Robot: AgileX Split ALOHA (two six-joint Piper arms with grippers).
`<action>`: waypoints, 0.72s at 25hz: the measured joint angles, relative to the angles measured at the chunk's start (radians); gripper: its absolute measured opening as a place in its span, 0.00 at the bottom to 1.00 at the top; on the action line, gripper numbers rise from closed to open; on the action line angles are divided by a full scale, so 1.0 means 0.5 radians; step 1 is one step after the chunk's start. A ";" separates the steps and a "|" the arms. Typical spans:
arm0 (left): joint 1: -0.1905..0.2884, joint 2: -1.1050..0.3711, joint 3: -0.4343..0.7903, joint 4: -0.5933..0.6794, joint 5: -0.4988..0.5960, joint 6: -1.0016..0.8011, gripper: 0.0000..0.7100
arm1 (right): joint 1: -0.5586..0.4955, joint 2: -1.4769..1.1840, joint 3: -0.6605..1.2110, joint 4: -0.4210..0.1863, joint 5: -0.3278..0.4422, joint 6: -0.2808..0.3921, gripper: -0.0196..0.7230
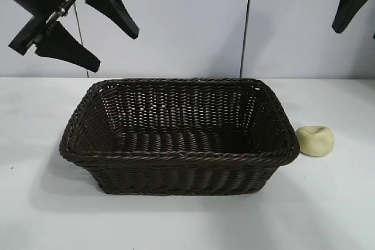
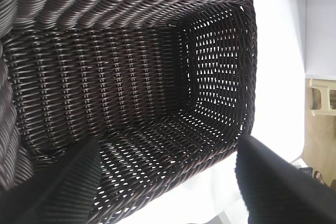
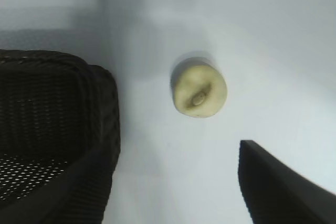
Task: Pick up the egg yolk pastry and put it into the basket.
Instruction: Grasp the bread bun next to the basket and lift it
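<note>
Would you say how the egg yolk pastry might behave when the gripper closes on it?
The egg yolk pastry has a dimpled, matte top, so it probably dents under firm pressure. Its rounded sides may let it roll if nudged. It sits squat on the table, so tipping seems unlikely.

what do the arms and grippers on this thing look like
Both are matte black. The left gripper has two long wedge-shaped fingers tapering to blunt tips, fixed to a black bar with small silver hardware, on a thick rounded black arm segment. Of the right gripper only one similar tapered black finger and a bit of its mount show. No cables, markings or labels are visible.
</note>
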 joint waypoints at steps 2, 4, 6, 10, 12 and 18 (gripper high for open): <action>0.000 0.000 0.000 0.000 0.000 0.000 0.74 | 0.000 0.003 0.000 -0.003 0.000 0.001 0.69; 0.000 0.000 0.000 0.000 0.000 0.000 0.74 | 0.000 0.025 0.000 0.007 0.000 0.001 0.69; 0.000 0.000 0.000 0.000 0.000 0.000 0.74 | 0.000 0.067 0.000 0.015 0.000 0.001 0.69; 0.000 0.000 0.000 0.000 0.000 0.000 0.74 | 0.000 0.168 0.000 0.023 0.000 0.001 0.69; 0.000 0.000 0.000 0.000 0.000 0.000 0.74 | 0.000 0.217 0.000 0.025 0.000 0.001 0.69; 0.000 0.000 0.000 0.000 0.000 0.000 0.74 | 0.000 0.409 0.000 0.071 -0.009 -0.001 0.69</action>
